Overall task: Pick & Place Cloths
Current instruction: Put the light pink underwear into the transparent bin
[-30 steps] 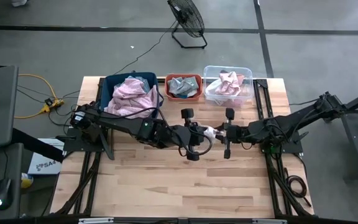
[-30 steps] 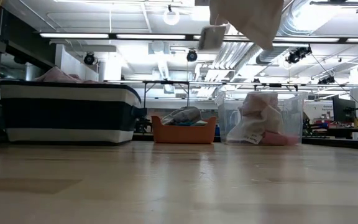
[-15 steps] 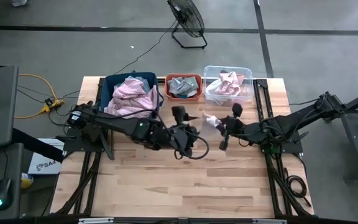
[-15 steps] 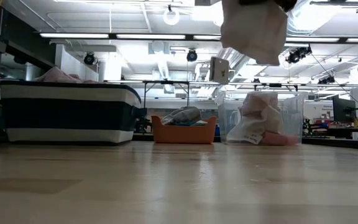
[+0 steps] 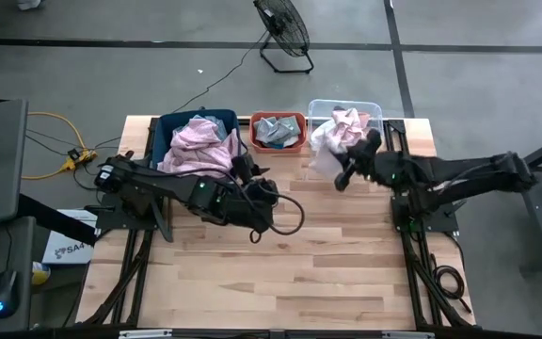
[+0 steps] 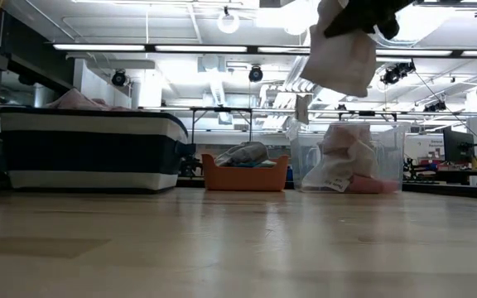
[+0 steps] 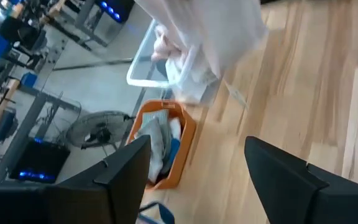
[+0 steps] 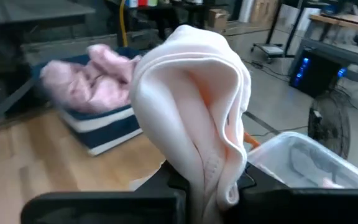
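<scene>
My right gripper (image 5: 342, 169) is shut on a pale pinkish-white cloth (image 5: 326, 156), held high above the table beside the near left corner of the clear bin (image 5: 374, 141). The cloth fills the right wrist view (image 8: 194, 106) and hangs at the top of the low view (image 6: 342, 51). My left gripper (image 5: 252, 185) is open and empty over the table's middle, near the dark blue bin (image 5: 164, 132); its fingers stand wide apart in the left wrist view (image 7: 197, 177), which also shows the cloth (image 7: 213, 31). My right gripper pinches a bunched fold of the cloth (image 8: 204, 165) between its two fingers, several layers together. The fingers come from the table's right, about level. The cloth bulges out ahead of the fingers and hangs clear of the table (image 6: 346, 79).
Three bins stand along the far edge: the dark blue bin holding a large pale pink cloth (image 5: 200, 146), an orange bin (image 5: 278, 120) with grey cloths, and the clear bin holding pink and white cloths (image 5: 346, 122). Bare wood lies toward the near edge.
My right gripper has carried the cloth toward the far edge, to the clear bin's near left corner, turning as it went. My left gripper has drawn back toward the table's left, away from the cloth, and toward the dark blue bin.
</scene>
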